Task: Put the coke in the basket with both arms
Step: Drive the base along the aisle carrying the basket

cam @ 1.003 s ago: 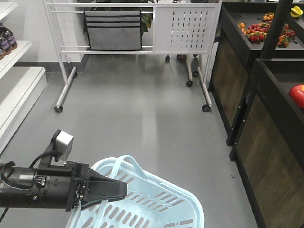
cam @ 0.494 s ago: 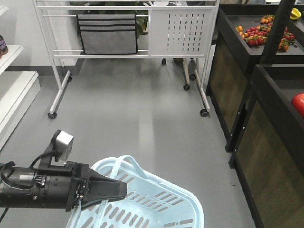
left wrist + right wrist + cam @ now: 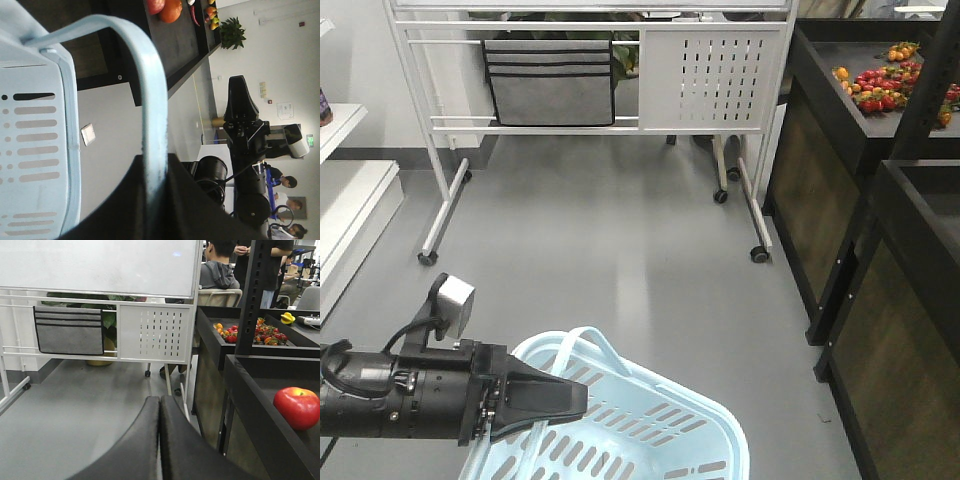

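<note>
The left claw (image 3: 575, 400) is clamped tight on one thin loop handle (image 3: 595, 345) of the basket (image 3: 650, 420), the strap pinched between its pads in the left wrist view, probably so the basket hangs out in front with its mouth upward and free for the other arm to load. The basket sits tilted, its long side running from the claw down to the lower right above the grey floor (image 3: 620, 250). The right claw (image 3: 160, 402) is pressed fully together with nothing in it, pointing out toward the white rack. The coke appears in no view, so its place, heading and long axis cannot be told.
</note>
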